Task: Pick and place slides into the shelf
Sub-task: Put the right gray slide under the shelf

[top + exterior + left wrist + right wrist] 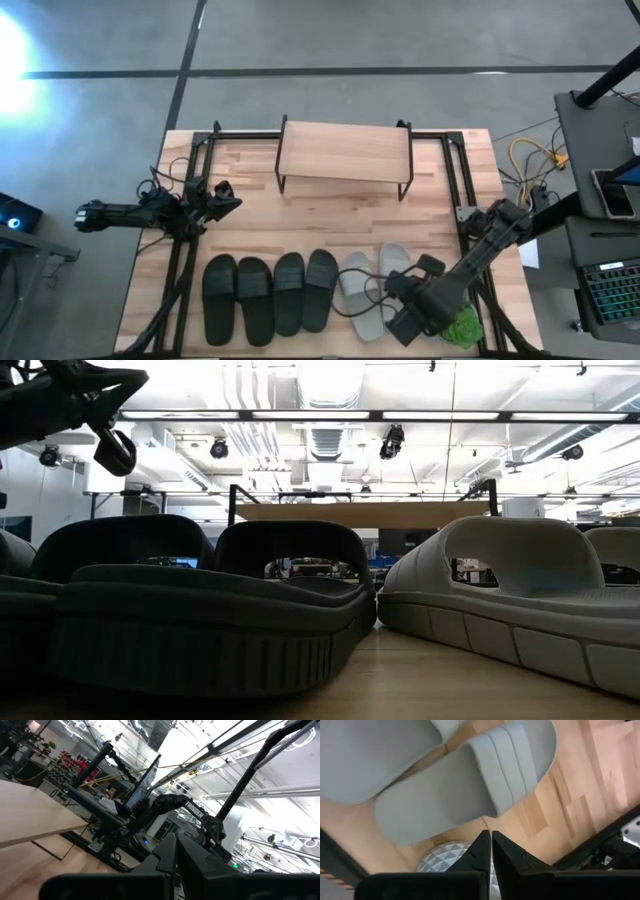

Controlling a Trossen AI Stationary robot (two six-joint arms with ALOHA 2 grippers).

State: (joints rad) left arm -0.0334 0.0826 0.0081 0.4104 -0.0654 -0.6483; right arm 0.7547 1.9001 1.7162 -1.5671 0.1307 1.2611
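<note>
Six slides lie sole-down in a row near the table's near edge. Several are dark (268, 292) (200, 610), and a light grey pair (372, 290) (500, 600) sits at the right end. The shelf (345, 155) (360, 513) stands on its black legs near the far edge, its wood top bare. My right gripper (400, 300) (491, 851) hovers shut above the grey slides (465, 785), close to the right one, touching nothing. My left gripper (228, 198) (176, 856) is shut and raised over the table's left side, well away from the slides.
A potted green plant (462, 328) in a white faceted pot (445, 859) stands at the near right corner, just beside the right arm. Black frame rails (455, 190) run along the table's left, right and far sides. Bare wood (340, 225) lies between the shelf and the slides.
</note>
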